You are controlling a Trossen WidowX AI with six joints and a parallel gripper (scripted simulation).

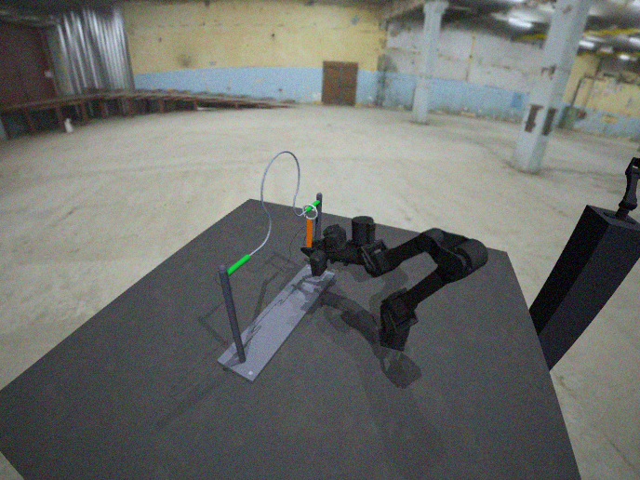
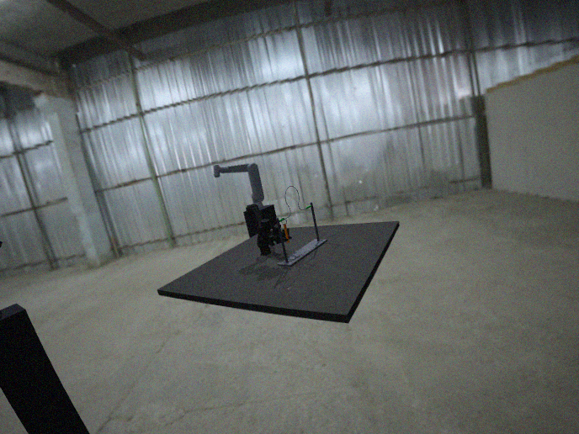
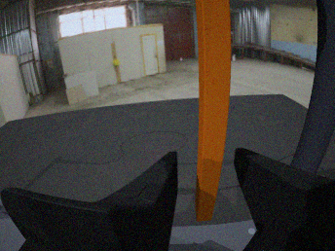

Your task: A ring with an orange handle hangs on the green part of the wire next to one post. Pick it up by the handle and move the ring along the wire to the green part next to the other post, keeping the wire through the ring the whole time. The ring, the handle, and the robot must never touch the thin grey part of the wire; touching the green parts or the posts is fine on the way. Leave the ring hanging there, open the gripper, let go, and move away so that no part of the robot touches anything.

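So the gripper [image 1: 305, 252] [image 2: 288, 234] [image 3: 205, 157] is partly open, nothing gripped, with the orange handle [image 1: 309, 233] [image 2: 286, 232] [image 3: 213, 92] hanging in line with the gap. Its ring [image 1: 304, 214] is up on the green bit [image 1: 313, 204] [image 2: 282, 219] by the far post [image 1: 318, 197] [image 2: 283, 247] [image 3: 316, 112] in the top view. Looks like the pickup step; I'd center on the handle, then close gently.

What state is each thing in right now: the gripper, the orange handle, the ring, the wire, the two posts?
Gripper: open, around the handle's lower end.
Orange handle: hanging down, not gripped.
Ring: hanging on the far green part.
Wire: bent into a tall loop.
Near post: upright.
Far post: upright.
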